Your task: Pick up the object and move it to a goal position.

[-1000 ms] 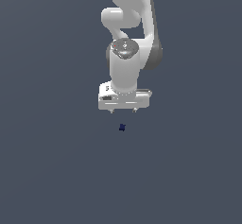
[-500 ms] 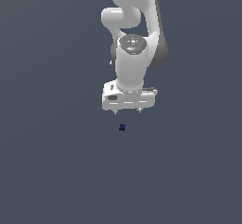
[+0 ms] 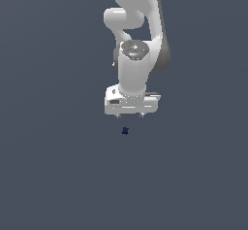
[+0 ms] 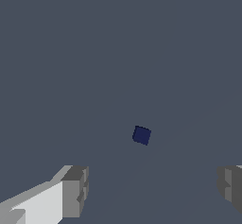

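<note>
White Panda arm point(image 3: 138, 25) comes down from the top of the exterior view, upper links bulging, wrist section running straight down. Round grey flange cap point(image 3: 134, 47) on the wrist faces the camera. Below it the wide white hand body sits level, pointing straight down.

The gripper point(image 3: 131, 116) hangs above the surface, not touching it. Only two short finger stubs poke out under the hand body in the exterior view. In the wrist view the jaws stand wide apart: one grey fingertip point(image 4: 75, 190) with white finger behind it on one side, the other grey tip cut off at the frame edge on the opposite side. Nothing between them, nothing gripped.

The object point(image 3: 125, 130) is a tiny dark navy-blue block lying on the plain dark grey floor point(image 3: 58, 175). It sits just below the gripper in the exterior view, roughly under the finger stub toward the exterior view's left, with a clear gap between block and fingers. In the wrist view the block point(image 4: 142, 135) shows as a small square turned slightly askew, lying ahead of the fingertips and between their lines, nearer the fully visible finger. It is much narrower than the gap between the fingers.
</note>
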Available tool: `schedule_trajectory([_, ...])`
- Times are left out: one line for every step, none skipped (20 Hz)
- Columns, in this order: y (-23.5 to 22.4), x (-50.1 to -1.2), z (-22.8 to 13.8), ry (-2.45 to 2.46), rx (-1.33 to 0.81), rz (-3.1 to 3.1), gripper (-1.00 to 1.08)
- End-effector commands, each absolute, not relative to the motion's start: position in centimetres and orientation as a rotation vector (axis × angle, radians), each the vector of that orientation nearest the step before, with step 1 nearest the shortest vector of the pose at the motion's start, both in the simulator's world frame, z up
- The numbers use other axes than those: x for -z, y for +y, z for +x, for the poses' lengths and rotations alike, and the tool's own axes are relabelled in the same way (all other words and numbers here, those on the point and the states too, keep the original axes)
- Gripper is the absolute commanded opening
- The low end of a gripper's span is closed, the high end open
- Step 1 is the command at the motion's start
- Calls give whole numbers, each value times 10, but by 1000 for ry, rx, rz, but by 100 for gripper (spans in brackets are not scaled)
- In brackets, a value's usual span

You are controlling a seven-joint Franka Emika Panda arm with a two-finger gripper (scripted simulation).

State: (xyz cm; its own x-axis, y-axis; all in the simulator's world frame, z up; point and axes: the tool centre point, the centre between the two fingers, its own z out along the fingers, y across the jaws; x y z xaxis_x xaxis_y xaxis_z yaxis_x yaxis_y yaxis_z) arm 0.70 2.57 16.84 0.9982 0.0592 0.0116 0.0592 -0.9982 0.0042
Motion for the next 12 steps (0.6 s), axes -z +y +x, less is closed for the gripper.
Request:
schedule_trajectory([24,-158,7,49,-15,3140,100])
schedule_trajectory([23,-152,7,25,-14,3141,100])
schedule_trajectory([23,-146,7,-2,-13,3142,100])
schedule_trajectory([22,-140,6,-31,-11,3143,100])
schedule_trajectory([20,-132,6,-63,-10,3143,100])
schedule_trajectory([19,-124,6,-98,-9,3143,100])
schedule_trajectory([18,-116,5,-135,-7,3142,100])
schedule_trajectory([16,-108,4,-170,-6,3141,100])
schedule_trajectory([15,-101,4,-203,-5,3139,100])
schedule_trajectory([14,-94,3,-232,-4,3137,100])
schedule_trajectory([13,-88,2,-259,-3,3134,100])
schedule_trajectory([11,-83,1,-283,-2,3132,100])
